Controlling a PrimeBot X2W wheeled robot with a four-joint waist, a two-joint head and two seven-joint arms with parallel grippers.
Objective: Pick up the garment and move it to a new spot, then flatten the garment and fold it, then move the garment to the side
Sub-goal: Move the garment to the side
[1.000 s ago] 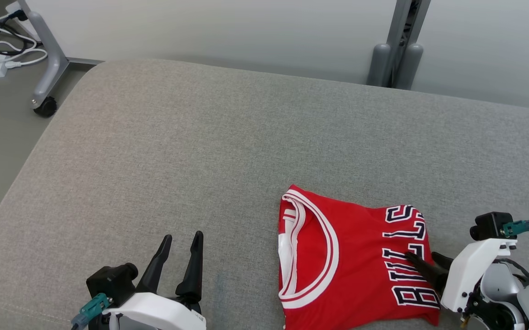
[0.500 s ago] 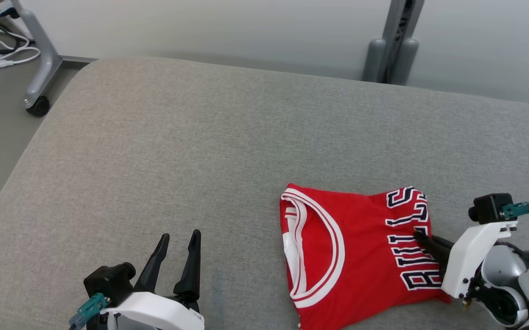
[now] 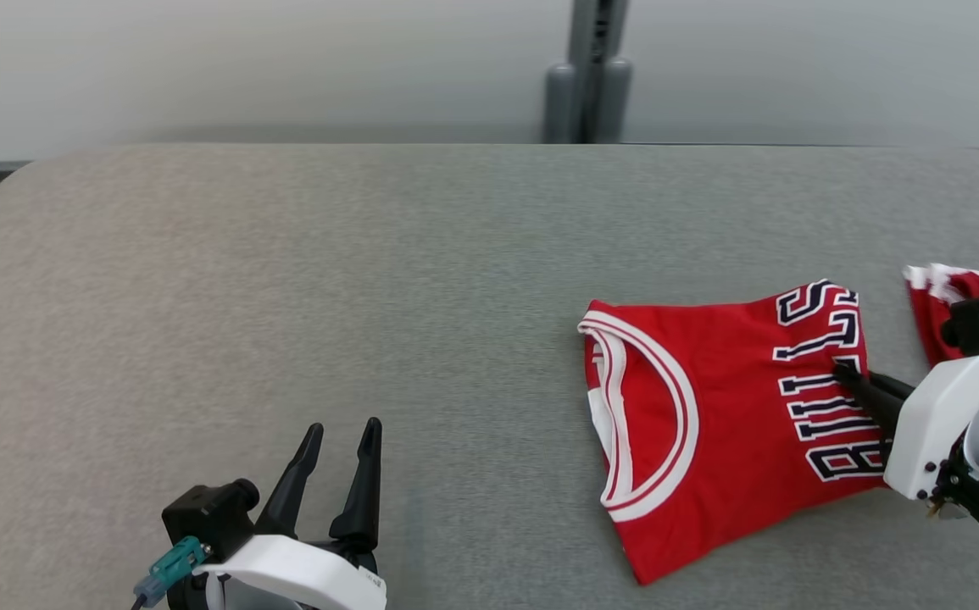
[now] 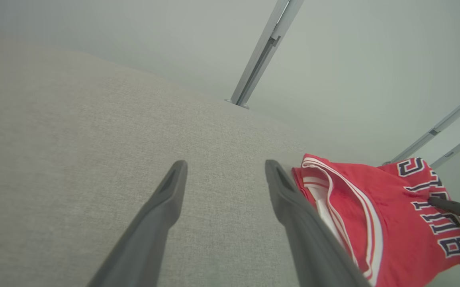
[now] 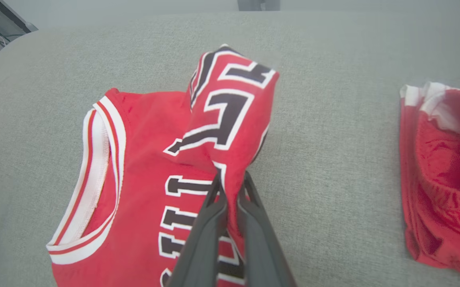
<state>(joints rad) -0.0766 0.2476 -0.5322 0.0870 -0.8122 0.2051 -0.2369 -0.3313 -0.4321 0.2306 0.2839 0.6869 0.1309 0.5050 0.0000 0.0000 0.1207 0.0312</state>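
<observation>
My right hand [image 5: 230, 181] just clamped onto the jersey [image 3: 726, 407] by its lettering, left hand [image 3: 343, 426] apart, so I can drag it aside.

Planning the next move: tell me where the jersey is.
Head view: the red jersey lies right of centre on the grey cushion, its lettered edge pinched by the right gripper, another red garment further right.

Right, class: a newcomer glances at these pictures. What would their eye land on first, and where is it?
The bright red jersey with bold dark lettering, lying folded on the right half of the grey cushion. Next, the right gripper shut on its lettered edge, pinching up a fold. A second red garment lies further right; the left gripper hangs open at lower left.
</observation>
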